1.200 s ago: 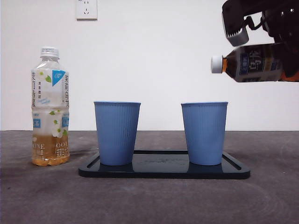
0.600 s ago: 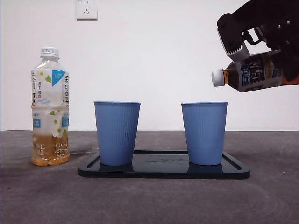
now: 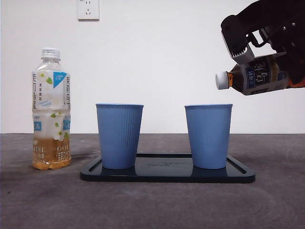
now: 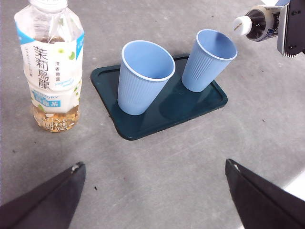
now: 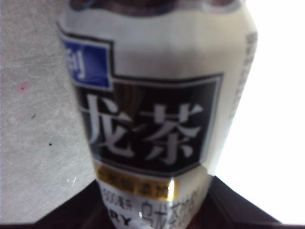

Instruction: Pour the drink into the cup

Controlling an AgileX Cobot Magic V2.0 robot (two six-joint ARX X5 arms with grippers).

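Table [image 3: 152,205] is grey and wide, with much free surface in front of the tray and on both sides of it. The tray [image 3: 167,175] is dark, flat, with a low rim, and its near edge lies well back from the table's front. On it stand two blue cups, apart from each other: the left cup [image 3: 119,136] and the right cup [image 3: 208,136], both upright; the left wrist view looks into both mouths and I see no drink inside. To the left of the tray, apart from it, stands a clear bottle [image 3: 51,109] with white cap, with amber tea only in its lowest part. The right gripper [image 3: 286,52] comes in from the upper right corner and is clamped on the dark bottle [image 3: 257,75], which lies nearly level in the air, its capped neck pointing left and a little down, above the right cup's right rim and not touching it. The cap [image 3: 221,80] is on. The bottle's far end is cut by the picture edge. In the right wrist view the label fills the picture, blurred. The left gripper [image 4: 152,191] hangs over bare table, jaws wide apart, holding nothing.
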